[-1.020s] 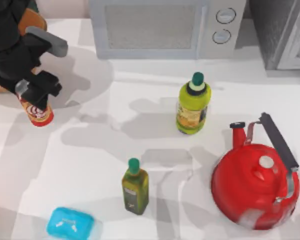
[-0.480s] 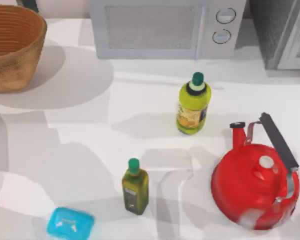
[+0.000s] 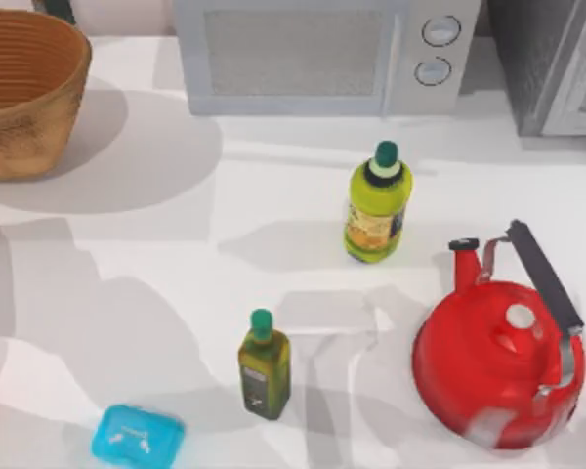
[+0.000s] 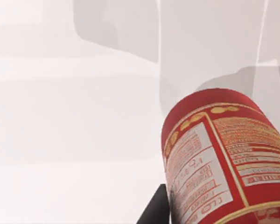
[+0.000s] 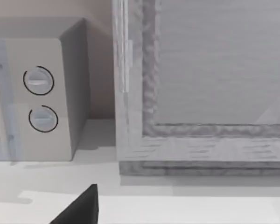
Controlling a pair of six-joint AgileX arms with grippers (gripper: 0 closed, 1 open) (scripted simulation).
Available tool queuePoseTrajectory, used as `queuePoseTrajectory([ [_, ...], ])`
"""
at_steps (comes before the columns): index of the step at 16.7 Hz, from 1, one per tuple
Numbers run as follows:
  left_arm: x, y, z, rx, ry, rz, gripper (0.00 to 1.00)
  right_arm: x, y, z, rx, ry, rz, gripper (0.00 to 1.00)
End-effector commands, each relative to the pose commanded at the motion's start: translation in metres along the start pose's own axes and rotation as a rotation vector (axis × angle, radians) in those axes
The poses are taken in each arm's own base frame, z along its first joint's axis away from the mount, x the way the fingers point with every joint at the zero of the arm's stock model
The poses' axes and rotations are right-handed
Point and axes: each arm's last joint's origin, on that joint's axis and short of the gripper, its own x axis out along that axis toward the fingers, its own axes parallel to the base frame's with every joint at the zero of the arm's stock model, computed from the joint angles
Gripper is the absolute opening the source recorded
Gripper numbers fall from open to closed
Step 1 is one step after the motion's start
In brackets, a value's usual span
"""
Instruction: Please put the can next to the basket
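A woven wicker basket stands at the desk's far left corner, upright, its ribbed inner wall turned to the light. At the near edge on the left lies a flat blue box. Right of it, also near the front edge, a dark olive-oil bottle stands upright with its green cap on. A grey microwave sits along the back edge, door closed. In front of it, towards the desk's middle, stands a yellow-green juice bottle, capped. A red kettle, lid on and black handle raised, fills the near right corner, with a grey cabinet behind it at the far right corner.

The red can is seen from the left wrist, tilted, label side up, clamped in the left gripper over pale desk top. How near it is to the basket cannot be told.

The right gripper hangs by the back edge, facing microwave and cabinet; its grip cannot be told.
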Motion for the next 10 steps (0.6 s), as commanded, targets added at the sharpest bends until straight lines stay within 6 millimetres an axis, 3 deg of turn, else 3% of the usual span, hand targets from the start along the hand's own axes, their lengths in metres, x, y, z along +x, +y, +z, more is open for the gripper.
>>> queuePoseTrajectory([
  [5,0.0035,0.0005,-0.0002,-0.003,0.001,0.0,0.0,0.0,0.0,0.0,0.0,0.0,0.0,1.0],
  [10,0.0035,0.0005,-0.0002,-0.003,0.001,0.0,0.38,0.0,0.0,0.0,0.0,0.0,0.0,1.0],
])
